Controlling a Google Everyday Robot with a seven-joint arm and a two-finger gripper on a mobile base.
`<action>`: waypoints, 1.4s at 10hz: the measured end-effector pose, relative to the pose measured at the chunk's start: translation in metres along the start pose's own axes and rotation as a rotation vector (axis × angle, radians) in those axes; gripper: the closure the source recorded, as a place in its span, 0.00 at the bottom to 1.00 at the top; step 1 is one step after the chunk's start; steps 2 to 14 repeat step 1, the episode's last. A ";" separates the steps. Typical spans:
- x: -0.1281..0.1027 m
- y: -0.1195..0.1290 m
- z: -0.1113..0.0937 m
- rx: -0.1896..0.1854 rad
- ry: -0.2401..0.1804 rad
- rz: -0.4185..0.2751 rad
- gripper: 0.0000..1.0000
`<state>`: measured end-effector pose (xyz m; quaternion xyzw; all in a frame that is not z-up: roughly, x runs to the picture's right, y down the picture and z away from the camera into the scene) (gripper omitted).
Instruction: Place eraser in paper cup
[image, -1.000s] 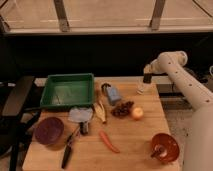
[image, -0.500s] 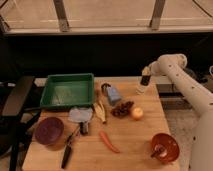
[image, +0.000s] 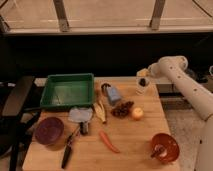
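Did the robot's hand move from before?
Yes. The gripper has slid a little left, toward the paper cup at the table's back edge, now right above it.

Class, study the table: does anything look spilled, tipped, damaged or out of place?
Nothing looks spilled or damaged. The paper cup stands upright at the table's far edge, with the gripper right above it and something dark at its mouth, likely the eraser. The green tray and purple bowl sit level.
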<state>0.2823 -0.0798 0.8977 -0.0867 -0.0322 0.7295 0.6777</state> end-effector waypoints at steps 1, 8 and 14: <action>-0.005 0.001 -0.003 -0.005 -0.001 -0.002 0.30; -0.005 0.001 -0.003 -0.005 -0.001 -0.002 0.30; -0.005 0.001 -0.003 -0.005 -0.001 -0.002 0.30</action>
